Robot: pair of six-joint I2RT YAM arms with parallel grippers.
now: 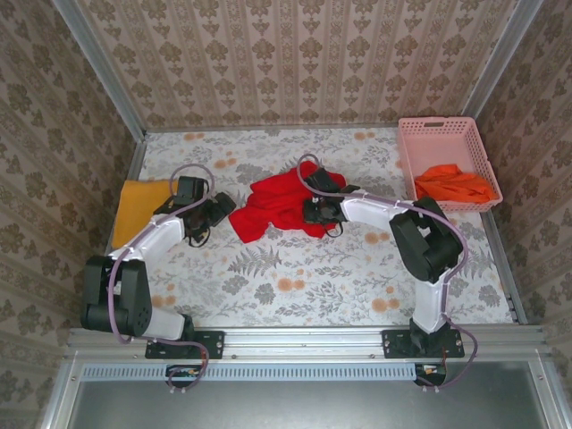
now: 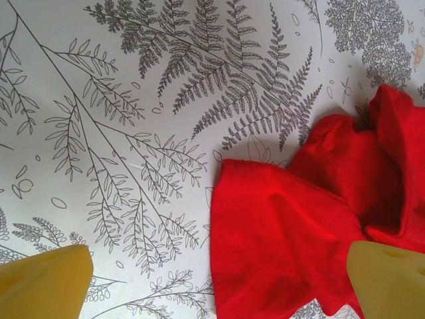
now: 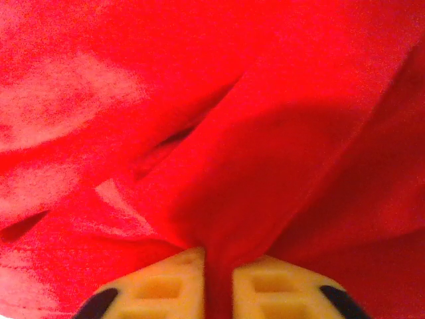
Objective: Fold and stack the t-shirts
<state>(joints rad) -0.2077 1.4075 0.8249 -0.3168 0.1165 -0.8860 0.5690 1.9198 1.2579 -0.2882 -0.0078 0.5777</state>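
The bright red t-shirt (image 1: 279,202) lies crumpled in the middle of the table. My right gripper (image 1: 310,211) rests on its right part. In the right wrist view the gripper (image 3: 219,284) is shut, with a ridge of the red t-shirt (image 3: 232,100) pinched between its yellow fingers (image 3: 159,287). My left gripper (image 1: 223,208) sits at the shirt's left edge. It is open (image 2: 219,286), its fingertips (image 2: 46,282) wide apart, and a corner of the red t-shirt (image 2: 285,226) lies flat between them. The mustard-yellow t-shirt (image 1: 143,204) lies flat at the far left. The orange t-shirt (image 1: 456,183) is bunched inside the basket.
A pink lattice basket (image 1: 438,130) stands at the back right corner. The fern-patterned tablecloth (image 1: 295,286) is bare in front of the shirts. Metal rails and papered walls close in the table on three sides.
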